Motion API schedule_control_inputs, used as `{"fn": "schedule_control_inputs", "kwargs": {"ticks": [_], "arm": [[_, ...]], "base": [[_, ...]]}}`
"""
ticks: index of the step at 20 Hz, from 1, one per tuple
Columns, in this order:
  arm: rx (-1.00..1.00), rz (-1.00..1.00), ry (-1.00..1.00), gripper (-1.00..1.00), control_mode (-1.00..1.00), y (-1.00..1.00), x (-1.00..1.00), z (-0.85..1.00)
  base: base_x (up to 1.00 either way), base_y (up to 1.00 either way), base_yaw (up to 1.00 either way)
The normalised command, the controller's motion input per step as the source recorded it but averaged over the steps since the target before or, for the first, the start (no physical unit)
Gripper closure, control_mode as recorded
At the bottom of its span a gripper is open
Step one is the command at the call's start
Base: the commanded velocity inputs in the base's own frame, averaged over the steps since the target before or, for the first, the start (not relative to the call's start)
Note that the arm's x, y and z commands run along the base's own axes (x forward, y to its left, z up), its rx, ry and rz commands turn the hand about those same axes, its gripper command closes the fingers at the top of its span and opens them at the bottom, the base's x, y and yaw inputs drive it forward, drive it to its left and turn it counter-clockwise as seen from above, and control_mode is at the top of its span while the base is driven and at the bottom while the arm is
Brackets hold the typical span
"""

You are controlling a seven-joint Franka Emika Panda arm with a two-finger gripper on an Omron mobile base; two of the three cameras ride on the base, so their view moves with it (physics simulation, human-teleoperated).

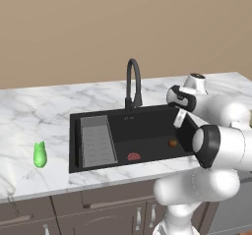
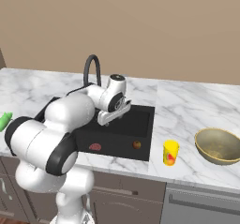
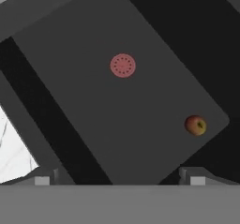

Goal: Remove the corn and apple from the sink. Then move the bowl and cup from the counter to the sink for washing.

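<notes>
The green corn lies on the white marble counter, left of the black sink. Inside the basin, near its back right corner, rests the small brownish apple. My gripper hangs open above the basin's right part, with nothing between its fingers and the apple below and off to one side. On the counter right of the sink stand the yellow cup and, farther right, the tan bowl.
A flat red drain cover sits on the basin floor. The ribbed grey rack takes up the sink's left side. The black arched faucet rises behind the basin. Brown cabinets run below the counter.
</notes>
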Motion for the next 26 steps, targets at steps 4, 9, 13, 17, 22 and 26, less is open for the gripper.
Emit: {"fn": "schedule_control_inputs", "kwargs": {"ticks": [4, 9, 13, 17, 22, 26], "arm": [[-0.12, 0.16, -0.02, -1.00, -1.00, -0.29, 0.09, -0.10], [-0.07, 0.11, -0.06, -1.00, -1.00, -0.24, 0.03, -0.19], [-0.02, 0.00, -0.06, -1.00, -1.00, 0.00, 0.13, -0.23], [0.00, 0.00, 0.00, -1.00, -1.00, 0.00, 0.16, -0.21], [0.00, 0.00, 0.00, -1.00, -1.00, -0.01, 0.19, -0.19], [0.00, 0.00, -0.01, -1.00, -1.00, -0.06, 0.16, -0.17]], "base": [[0.00, 0.00, 0.00], [0.00, 0.00, 0.00], [0.00, 0.00, 0.00], [0.00, 0.00, 0.00], [0.00, 0.00, 0.00], [0.00, 0.00, 0.00]]}}
